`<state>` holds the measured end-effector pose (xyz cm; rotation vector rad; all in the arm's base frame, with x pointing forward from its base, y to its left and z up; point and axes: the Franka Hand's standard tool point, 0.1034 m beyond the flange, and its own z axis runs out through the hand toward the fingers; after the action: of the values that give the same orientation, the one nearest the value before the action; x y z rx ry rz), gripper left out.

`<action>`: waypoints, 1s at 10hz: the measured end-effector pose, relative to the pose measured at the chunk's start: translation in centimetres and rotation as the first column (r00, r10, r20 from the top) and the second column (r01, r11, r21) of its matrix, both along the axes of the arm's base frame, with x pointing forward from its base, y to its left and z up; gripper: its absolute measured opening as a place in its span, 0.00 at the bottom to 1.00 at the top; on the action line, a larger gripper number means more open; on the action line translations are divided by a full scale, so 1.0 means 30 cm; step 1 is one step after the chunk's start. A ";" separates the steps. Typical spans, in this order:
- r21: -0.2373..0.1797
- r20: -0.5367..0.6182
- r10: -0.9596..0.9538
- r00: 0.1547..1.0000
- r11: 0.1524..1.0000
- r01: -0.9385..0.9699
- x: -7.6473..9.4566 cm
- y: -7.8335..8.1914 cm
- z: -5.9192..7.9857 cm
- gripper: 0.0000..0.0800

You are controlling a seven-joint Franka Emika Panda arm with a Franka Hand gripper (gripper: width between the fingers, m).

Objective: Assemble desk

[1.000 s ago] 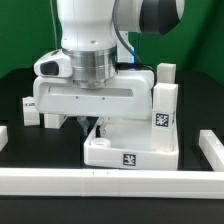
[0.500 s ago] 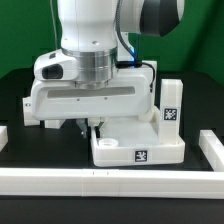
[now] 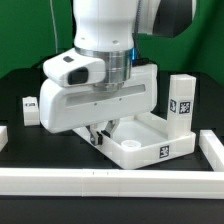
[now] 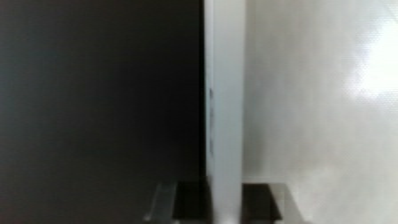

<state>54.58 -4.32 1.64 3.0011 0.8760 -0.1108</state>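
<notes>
Gripper (image 3: 97,136) looks clamped on one end wall of the tabletop (image 3: 150,151) — in the wrist view both fingers (image 4: 178,203) sit tight against a thin white edge. The tabletop rests on the table (image 3: 40,152) and stretches away from the gripper toward the exterior view's right, its long axis a bit skewed to the front rail (image 3: 100,181). One leg (image 3: 182,103) stands upright at its far corner (socketed or just behind — can't tell). The arm (image 3: 105,30) hides the tabletop's back part.
</notes>
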 end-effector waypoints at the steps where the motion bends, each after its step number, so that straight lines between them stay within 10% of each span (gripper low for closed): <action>1: 0.003 -0.005 0.041 0.999 0.999 -0.041 -0.007 -0.007 -0.003 0.08; 10: -0.017 -0.026 0.455 0.890 0.890 -0.455 0.119 0.092 -0.007 0.08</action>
<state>58.13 -1.55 1.43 2.6844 1.5372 -0.1427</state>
